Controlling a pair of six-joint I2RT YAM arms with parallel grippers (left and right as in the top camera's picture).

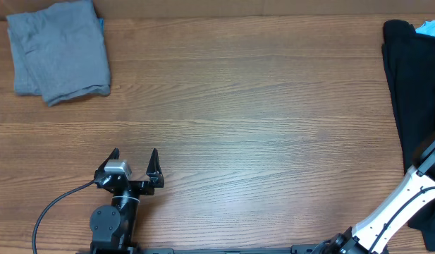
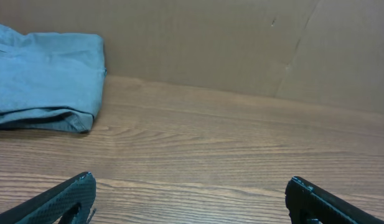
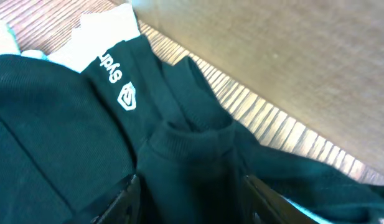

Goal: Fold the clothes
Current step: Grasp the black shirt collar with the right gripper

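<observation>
Black short-sleeved T-shirt (image 1: 404,77) bunched at right edge of wooden tabletop (image 1: 259,127). Right fingers (image 3: 124,200) spread astride its collar: pinch ribbing only, single layer, drag centreward. Left fingers (image 1: 154,162) released, idle.

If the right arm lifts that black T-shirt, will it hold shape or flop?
Probably floppy: the black T-shirt lies bunched in soft folds, so it should sag from a single pinch. Likely light, being thin knit. Its ribbed collar looks thicker, maybe a firmer hold.

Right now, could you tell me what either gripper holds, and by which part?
Left gripper open, empty. Right gripper straddles the black T-shirt near its collar; grip cannot be told.
</observation>
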